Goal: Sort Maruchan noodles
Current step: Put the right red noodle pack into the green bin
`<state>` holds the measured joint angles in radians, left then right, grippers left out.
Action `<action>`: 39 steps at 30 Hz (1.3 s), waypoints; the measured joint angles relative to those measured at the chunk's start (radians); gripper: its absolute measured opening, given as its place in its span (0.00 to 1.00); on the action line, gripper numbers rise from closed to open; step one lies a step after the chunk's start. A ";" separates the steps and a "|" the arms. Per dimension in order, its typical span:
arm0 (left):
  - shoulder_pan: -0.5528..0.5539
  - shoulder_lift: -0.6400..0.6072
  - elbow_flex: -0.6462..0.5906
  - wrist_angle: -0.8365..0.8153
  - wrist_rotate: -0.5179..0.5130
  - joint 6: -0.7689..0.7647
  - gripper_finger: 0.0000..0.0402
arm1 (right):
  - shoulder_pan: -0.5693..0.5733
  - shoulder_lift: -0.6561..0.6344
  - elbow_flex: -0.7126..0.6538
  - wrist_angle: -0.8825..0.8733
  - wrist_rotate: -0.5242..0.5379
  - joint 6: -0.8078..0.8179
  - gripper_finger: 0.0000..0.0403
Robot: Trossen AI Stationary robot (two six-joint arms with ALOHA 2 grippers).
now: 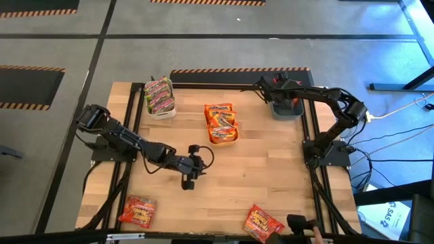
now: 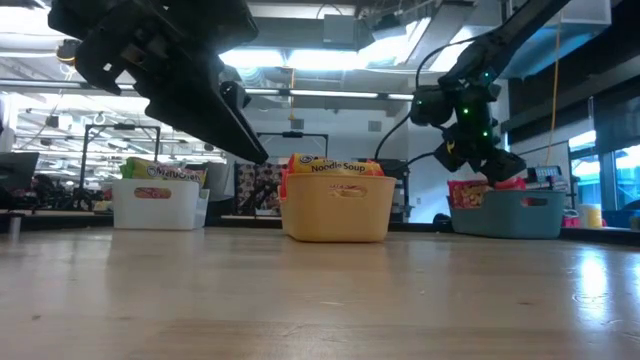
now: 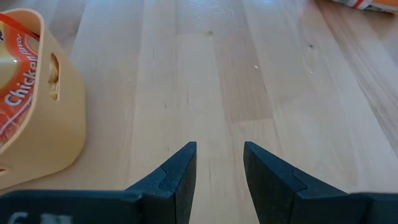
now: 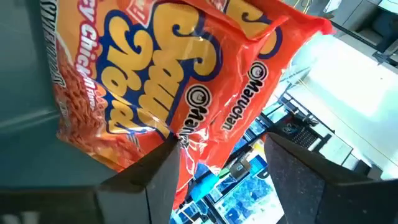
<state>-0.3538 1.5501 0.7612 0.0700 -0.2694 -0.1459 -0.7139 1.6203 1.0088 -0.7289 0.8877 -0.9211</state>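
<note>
The right gripper (image 1: pixel 281 97) is over the blue bin (image 1: pixel 285 108) at the far right of the table, its fingers apart beside a red noodle packet (image 4: pixel 180 81), probably to release it among its own kind. The left gripper (image 1: pixel 188 177) waits near the table's middle, fingers apart and empty, while two red packets (image 1: pixel 138 210) lie at the near edge.

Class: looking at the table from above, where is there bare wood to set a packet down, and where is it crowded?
Free: the wood between the yellow bin and the red packets at the near edge. Crowded: the far edge, with white bin, yellow bin and blue bin; the left tool hangs mid-table.
</note>
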 joint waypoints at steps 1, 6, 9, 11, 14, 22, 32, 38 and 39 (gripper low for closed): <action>0.000 0.000 0.000 0.000 0.000 0.000 0.32 | 0.000 0.000 0.000 -0.001 0.000 0.000 0.53; 0.000 0.000 0.000 0.000 0.000 0.000 0.32 | 0.016 0.000 0.000 -0.018 0.095 0.113 0.50; 0.000 0.000 0.000 0.000 0.000 0.000 0.32 | 0.047 -0.012 0.000 -0.069 0.181 0.143 0.49; 0.000 0.000 0.000 0.002 -0.001 0.000 0.32 | 0.080 -0.025 0.000 -0.086 0.192 0.168 0.48; 0.000 0.000 0.000 0.005 -0.001 0.000 0.32 | 0.135 -0.050 0.000 -0.093 0.182 0.238 0.46; 0.000 0.000 0.000 0.013 -0.001 -0.016 0.32 | 0.353 -0.175 0.000 -0.218 0.128 0.465 0.40; 0.000 0.000 0.000 0.085 -0.001 -0.113 0.32 | 0.683 -0.310 0.000 -0.239 -0.327 0.917 0.25; -0.013 0.000 0.000 0.130 -0.001 -0.114 0.32 | 0.903 -0.317 -0.015 -0.154 -0.751 1.167 0.14; -0.020 0.000 0.000 0.130 -0.001 -0.115 0.32 | 0.944 -0.314 -0.028 -0.122 -0.794 1.189 0.12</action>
<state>-0.3733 1.5501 0.7612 0.2001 -0.2702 -0.2608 0.2296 1.3062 0.9812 -0.8505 0.0936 0.2680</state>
